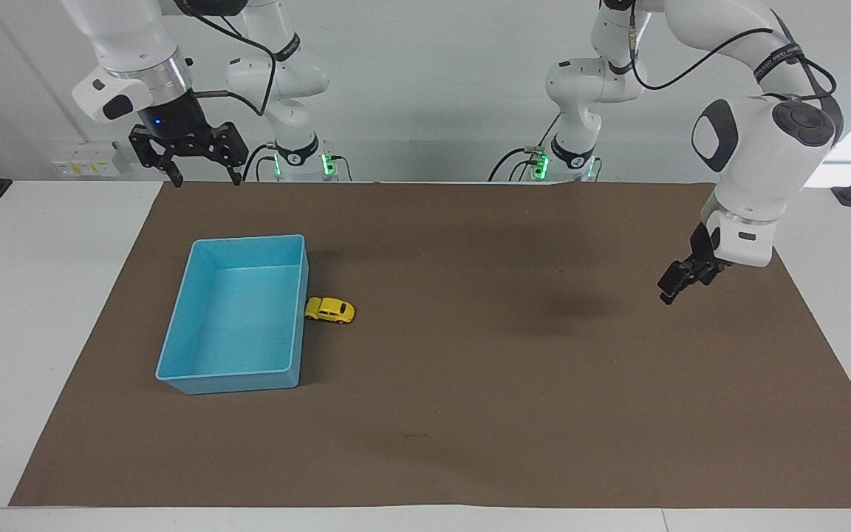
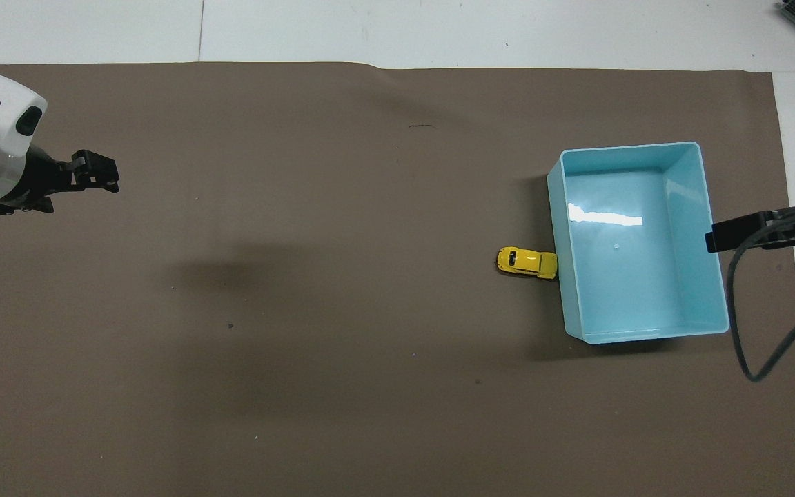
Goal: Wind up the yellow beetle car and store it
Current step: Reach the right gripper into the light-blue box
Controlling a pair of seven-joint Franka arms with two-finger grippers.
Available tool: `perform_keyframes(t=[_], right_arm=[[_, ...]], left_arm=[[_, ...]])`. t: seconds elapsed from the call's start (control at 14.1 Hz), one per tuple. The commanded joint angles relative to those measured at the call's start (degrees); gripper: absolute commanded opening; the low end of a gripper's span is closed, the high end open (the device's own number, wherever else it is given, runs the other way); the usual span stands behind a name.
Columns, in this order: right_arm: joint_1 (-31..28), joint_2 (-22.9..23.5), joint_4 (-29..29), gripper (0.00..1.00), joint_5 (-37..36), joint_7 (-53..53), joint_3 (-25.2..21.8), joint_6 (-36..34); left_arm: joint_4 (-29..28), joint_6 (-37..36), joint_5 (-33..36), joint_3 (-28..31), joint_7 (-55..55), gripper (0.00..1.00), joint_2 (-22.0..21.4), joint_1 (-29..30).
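The yellow toy car point(image 1: 330, 310) sits on the brown mat point(image 1: 470, 414), wheels down, outside the blue tray point(image 1: 174, 369). One end of it touches, or all but touches, the tray's long wall on the side toward the left arm's end of the table, about midway along that wall. In the overhead view the car point(image 2: 526, 262) lies crosswise to the wall of the tray point(image 2: 577, 331).

The tray holds nothing. It stands toward the right arm's end of the mat, its long sides running from the robots outward. A strip of bare mat shows on every side of it; the strip is narrowest toward the right arm's end, where the mat edge runs close to the tray.

From the car toward the left arm's end the mat is open, with only faint specks and a shadow on it. The mat's edges lie flat on the white table point(image 1: 26, 332).

The right gripper point(image 1: 200, 176) hangs high by the tray's wall toward the right arm's end of the mat, pointing down, fingers spread apart, holding nothing. In the overhead view it point(image 2: 718, 239) overlaps the tray's outer wall.

The left gripper point(image 1: 671, 290) is raised over the mat near the left arm's end, pointing down, seen edge-on; jaws parted, nothing between them. The overhead view shows it point(image 2: 97, 178) well apart from the car.
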Motion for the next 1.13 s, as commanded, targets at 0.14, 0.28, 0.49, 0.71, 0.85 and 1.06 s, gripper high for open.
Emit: perform_keyframes(t=[0.14,0.28,0.49,0.71,0.85,1.06], right_arm=[[-0.2,-0.6,0.2,1.0,0.4,-10.9,3.1,-0.4],[-0.2,-0.7,0.2,1.0,0.3,-12.1,4.3,-0.4],[-0.2,-0.7,0.2,1.0,0.3,-17.7,4.7,-0.1],[-0.2,-0.7,0.2,1.0,0.0,-24.1,5.0,0.0],[-0.1,-0.7,0.0,1.0,0.2,-30.3,5.3,1.9],[-0.2,-0.7,0.0,1.0,-0.3,-31.6,7.0,2.3]], left_arm=[[-0.4,-6.2,0.1,-1.1,6.2,1.0,-4.6,-0.5],[0.4,-7.9,0.2,-1.1,9.1,1.0,-5.1,-0.5],[3.1,-12.5,0.2,-1.8,9.5,1.0,-5.7,-0.5],[3.7,-14.2,-0.2,-1.8,9.6,1.0,-7.9,-0.5],[3.7,-15.5,-0.5,-1.8,9.5,1.0,-10.1,-0.4],[3.7,-16.0,-0.7,-1.8,9.4,1.0,-12.0,-0.4]])
